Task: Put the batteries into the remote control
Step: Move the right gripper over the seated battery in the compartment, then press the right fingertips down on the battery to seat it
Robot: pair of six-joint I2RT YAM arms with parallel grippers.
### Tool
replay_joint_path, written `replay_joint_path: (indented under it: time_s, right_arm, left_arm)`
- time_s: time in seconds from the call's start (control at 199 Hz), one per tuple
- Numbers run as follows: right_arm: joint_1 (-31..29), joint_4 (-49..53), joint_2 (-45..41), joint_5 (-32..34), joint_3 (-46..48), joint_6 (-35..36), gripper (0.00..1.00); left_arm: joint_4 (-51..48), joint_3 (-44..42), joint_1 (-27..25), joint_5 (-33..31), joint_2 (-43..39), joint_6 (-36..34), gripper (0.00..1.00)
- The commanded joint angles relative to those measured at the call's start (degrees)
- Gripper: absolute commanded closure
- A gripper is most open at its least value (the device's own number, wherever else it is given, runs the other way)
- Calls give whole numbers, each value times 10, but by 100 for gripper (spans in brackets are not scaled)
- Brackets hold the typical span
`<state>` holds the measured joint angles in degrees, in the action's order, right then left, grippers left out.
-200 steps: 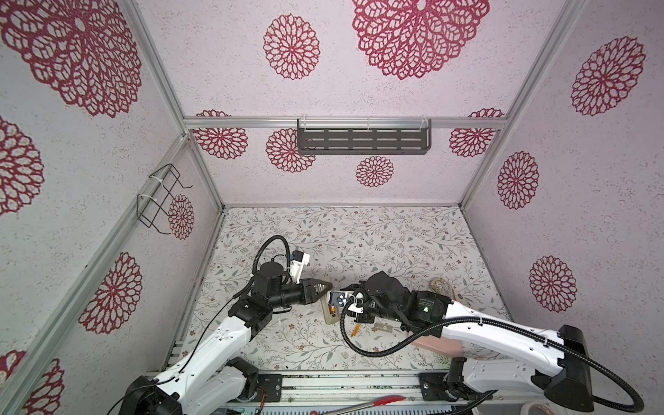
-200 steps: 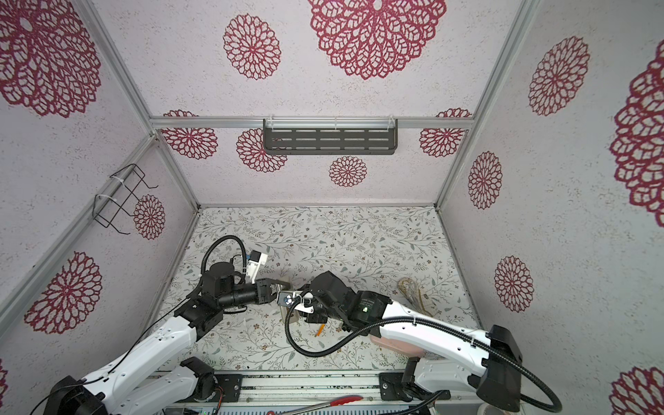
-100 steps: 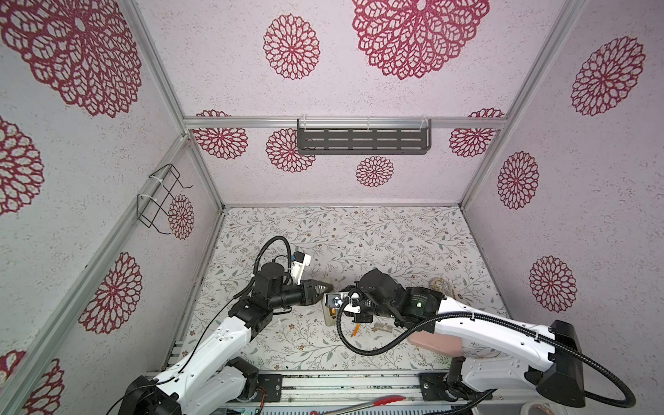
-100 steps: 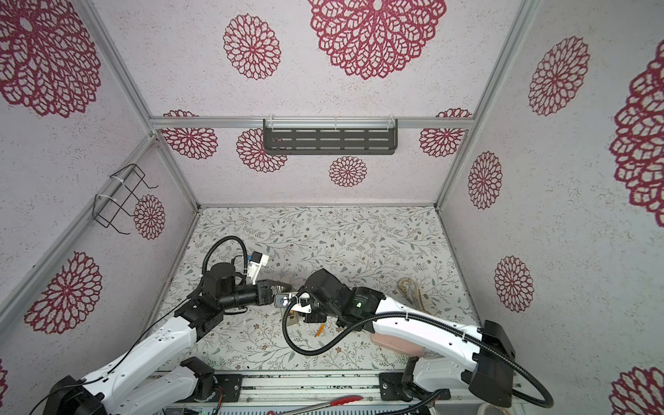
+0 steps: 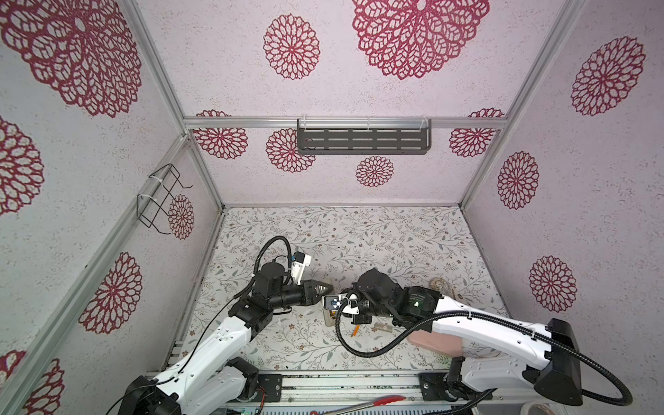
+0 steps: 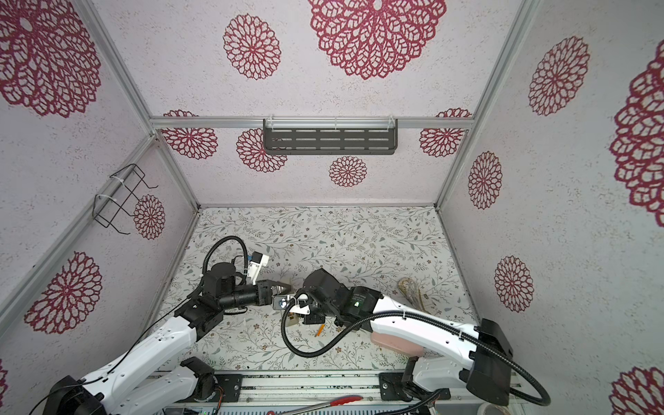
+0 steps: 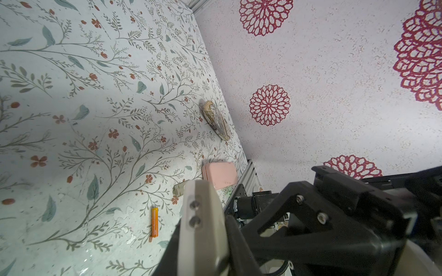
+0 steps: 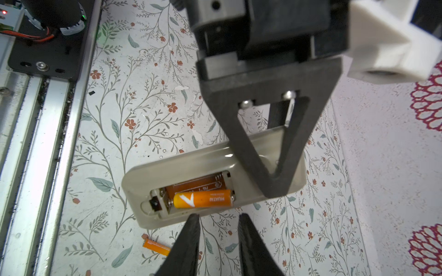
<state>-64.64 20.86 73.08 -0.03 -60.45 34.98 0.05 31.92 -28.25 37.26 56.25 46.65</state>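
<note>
Left tool (image 8: 278,167) clamps the remote (image 8: 191,165); right tool (image 8: 218,219) gapes, empty. The loaded battery (image 8: 203,198) seems askew; a push could pop it out.

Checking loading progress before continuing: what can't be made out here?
Remote control: button face turned away, right wrist view; mostly under the right arm in both top views.
Loose battery: one end behind a finger of the right gripper.
Seated battery: polarity marks too small.

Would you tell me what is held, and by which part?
Left tool clamps the remote control by the end opposite its battery bay; right tool is empty.
</note>
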Motion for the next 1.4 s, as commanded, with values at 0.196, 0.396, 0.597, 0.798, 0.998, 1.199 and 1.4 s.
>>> replay_joint_path:
  time_s: [0.196, 0.396, 0.597, 0.798, 0.998, 1.199, 1.4]
  right_arm:
    - [2, -13, 1, -17, -19, 8, 71]
    - [2, -18, 5, -23, -20, 9, 71]
    - [2, -19, 6, -25, -20, 11, 72]
    - [2, -24, 8, -19, -19, 10, 73]
    - [2, -34, 9, -7, -18, 14, 73]
    - [1, -36, 12, -5, -18, 17, 73]
    - [0, -28, 21, -1, -19, 20, 75]
  left_arm:
    - [6, 18, -5, 9, -4, -9, 100]
    - [6, 18, -4, 9, -2, -9, 100]
    - [7, 19, -4, 10, 0, -9, 100]
    - [6, 18, -5, 11, -1, -9, 100]
    - [8, 18, -4, 12, 0, -8, 100]
    - [9, 18, -5, 12, 1, -8, 100]
    - [10, 18, -5, 12, 2, -8, 100]
